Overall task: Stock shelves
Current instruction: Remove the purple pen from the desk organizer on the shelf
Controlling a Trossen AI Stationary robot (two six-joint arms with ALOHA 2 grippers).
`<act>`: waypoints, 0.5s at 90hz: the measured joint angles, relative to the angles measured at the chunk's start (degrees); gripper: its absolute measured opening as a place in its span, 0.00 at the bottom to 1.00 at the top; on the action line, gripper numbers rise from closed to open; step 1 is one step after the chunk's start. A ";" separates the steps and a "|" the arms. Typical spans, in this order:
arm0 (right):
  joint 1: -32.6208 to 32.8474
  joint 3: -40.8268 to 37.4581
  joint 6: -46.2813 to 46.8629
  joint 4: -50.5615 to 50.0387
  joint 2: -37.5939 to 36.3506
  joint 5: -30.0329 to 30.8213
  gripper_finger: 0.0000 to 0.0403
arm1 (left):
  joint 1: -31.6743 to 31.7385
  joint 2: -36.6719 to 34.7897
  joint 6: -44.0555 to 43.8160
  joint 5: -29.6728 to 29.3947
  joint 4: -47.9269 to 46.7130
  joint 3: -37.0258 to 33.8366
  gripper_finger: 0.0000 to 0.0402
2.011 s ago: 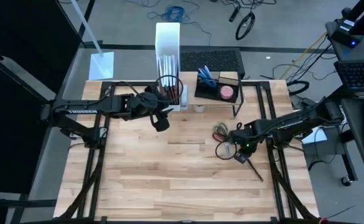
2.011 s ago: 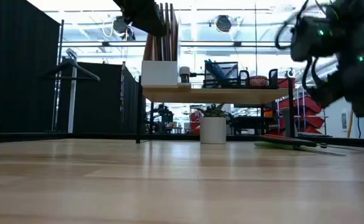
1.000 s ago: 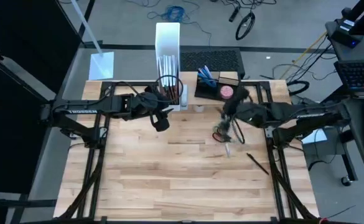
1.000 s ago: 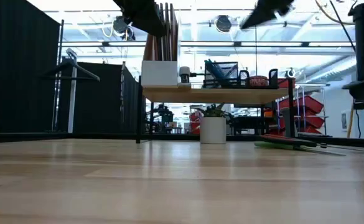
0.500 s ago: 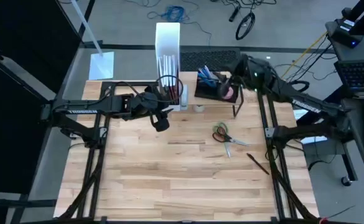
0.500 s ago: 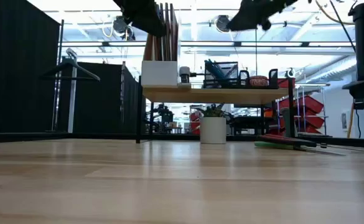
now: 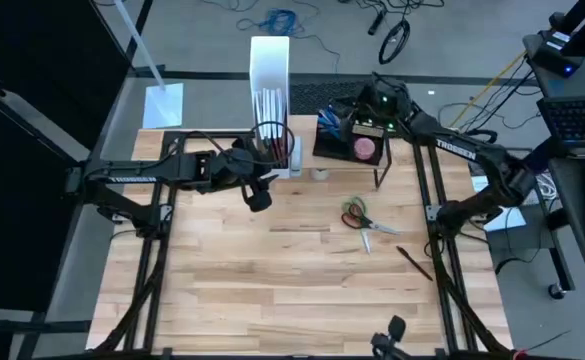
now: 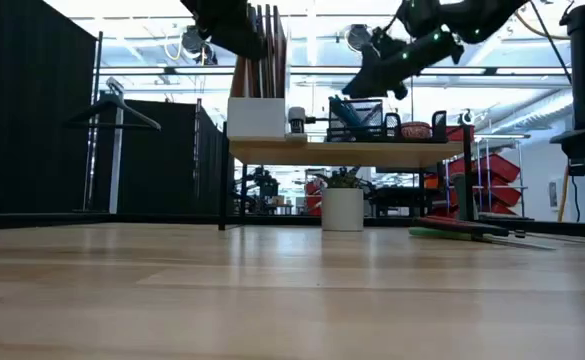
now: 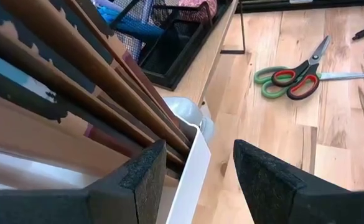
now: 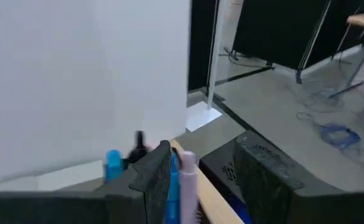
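From above, you see the shelves (image 7: 367, 158) along the upper middle edge of the bench (image 7: 272, 290), its black tray (image 7: 334, 140) and pink disc (image 7: 365, 148) on top. The right claw (image 7: 357, 118) sits over the tray's upper right part, the left claw (image 7: 270, 150) at the white file box (image 7: 270, 75) on the riser's left end. Scissors (image 7: 357, 214) and a dark pen (image 7: 412, 266) lie right of centre; the lower left half of the bench is bare wood.

From bench height, the shelves (image 8: 347, 152) stand centre frame, a potted plant showing between the legs, with the right claw (image 8: 357, 90) hanging just above the mesh tray (image 8: 355, 118).

Your left wrist view shows the left claw (image 9: 197, 162) spread apart, straddling the file box's white edge (image 9: 191, 168) beside brown folders (image 9: 76, 68).

Your right wrist view shows the right claw (image 10: 200, 163) apart, a blue marker (image 10: 113, 165) near its fingers.
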 joint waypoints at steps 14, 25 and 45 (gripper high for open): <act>-0.50 -0.02 0.00 -0.41 1.56 -0.22 0.36 | -0.01 0.00 0.01 -0.01 0.04 0.01 0.44; -0.50 -0.02 -1.58 -0.31 1.68 -0.26 0.30 | -0.02 0.00 0.01 0.00 0.05 0.00 0.44; -0.44 -0.02 -2.44 -0.29 1.68 -0.48 0.05 | -0.02 0.00 0.00 0.00 0.10 0.00 0.44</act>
